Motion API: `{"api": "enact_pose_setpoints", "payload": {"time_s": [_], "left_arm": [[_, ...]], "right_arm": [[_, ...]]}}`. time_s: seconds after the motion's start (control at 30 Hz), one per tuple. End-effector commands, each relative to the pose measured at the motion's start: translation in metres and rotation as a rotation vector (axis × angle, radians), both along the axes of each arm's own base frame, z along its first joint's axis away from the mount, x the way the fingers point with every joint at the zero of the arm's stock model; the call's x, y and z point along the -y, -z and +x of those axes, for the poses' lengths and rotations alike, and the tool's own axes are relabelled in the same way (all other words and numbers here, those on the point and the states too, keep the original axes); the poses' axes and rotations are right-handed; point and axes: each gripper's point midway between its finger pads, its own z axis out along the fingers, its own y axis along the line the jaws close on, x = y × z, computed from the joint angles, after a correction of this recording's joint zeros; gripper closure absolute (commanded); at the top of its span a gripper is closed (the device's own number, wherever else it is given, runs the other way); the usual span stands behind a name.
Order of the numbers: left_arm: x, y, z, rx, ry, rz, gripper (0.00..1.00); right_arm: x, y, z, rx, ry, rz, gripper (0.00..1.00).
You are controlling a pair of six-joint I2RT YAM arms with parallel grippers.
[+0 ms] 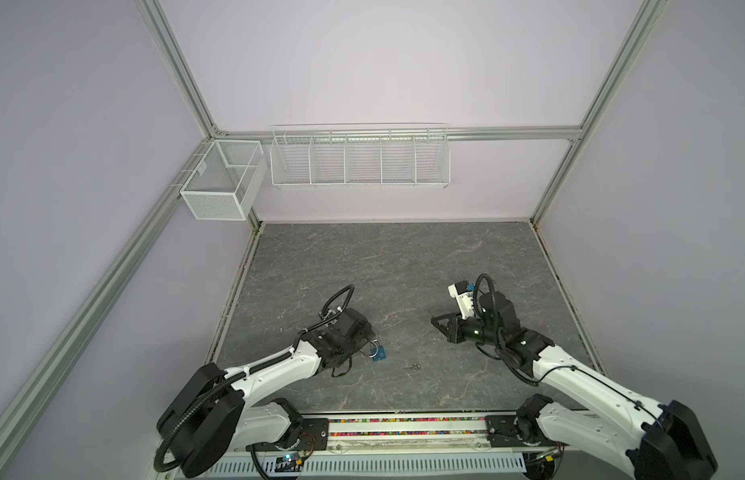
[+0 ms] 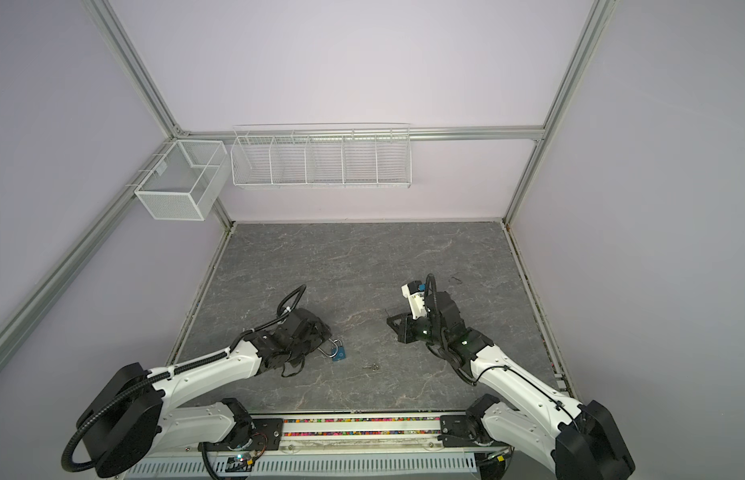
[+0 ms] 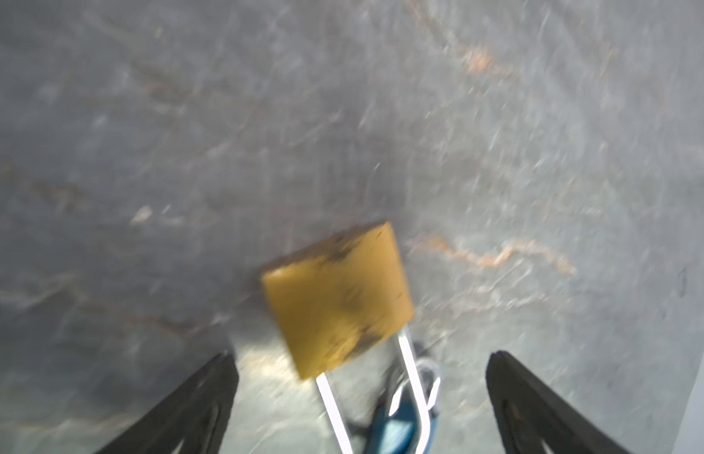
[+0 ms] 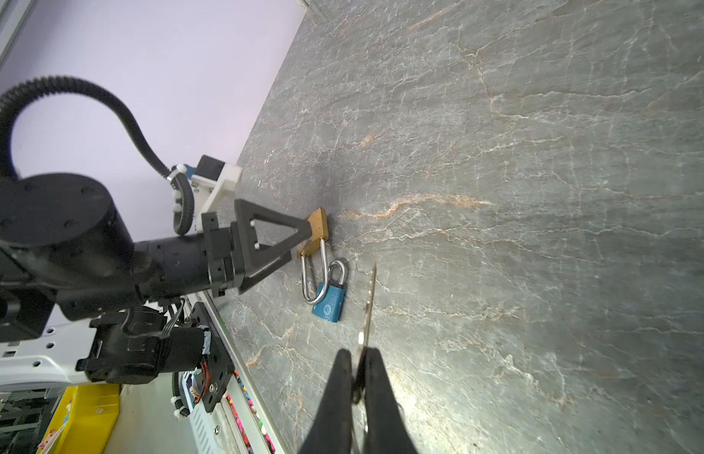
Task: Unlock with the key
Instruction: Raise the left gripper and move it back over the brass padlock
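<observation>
A brass padlock (image 3: 338, 298) lies on the grey stone-patterned table (image 1: 383, 266), its long steel shackle (image 4: 314, 275) hooked through that of a small blue padlock (image 4: 330, 304). My left gripper (image 3: 362, 355) is open, fingers wide on either side of the brass shackle, nothing held; this view is blurred. In both top views only the blue padlock (image 1: 379, 353) (image 2: 339, 352) shows beside the left gripper (image 1: 362, 332). My right gripper (image 4: 360, 353) is shut on a thin key (image 4: 368, 306) whose blade points towards the padlocks. It hovers apart at mid-right (image 1: 439, 323).
A second small key on a ring (image 1: 413, 366) (image 2: 371, 366) lies on the table right of the blue padlock. A white wire rack (image 1: 360, 160) hangs on the back wall and a mesh basket (image 1: 221, 178) on the left wall. A rail with coloured beads (image 1: 404, 428) runs along the front edge.
</observation>
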Motion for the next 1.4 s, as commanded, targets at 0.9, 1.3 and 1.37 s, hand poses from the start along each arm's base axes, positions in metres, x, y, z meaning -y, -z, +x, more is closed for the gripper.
{"api": "enact_pose_setpoints", "payload": {"time_s": [0.9,1.3,1.37], "left_arm": [[0.060,-0.048,0.089,-0.056,0.391,0.155,0.00],[0.067,-0.035,0.022,0.022,0.352,-0.060,0.00],[0.071,-0.035,0.027,0.015,0.371,-0.037,0.00]], "right_arm": [[0.051,-0.021,-0.027,0.083,0.085,-0.039,0.94],[0.037,-0.022,-0.019,0.030,0.026,0.021,0.94],[0.037,-0.022,-0.020,0.024,0.031,0.032,0.94]]}}
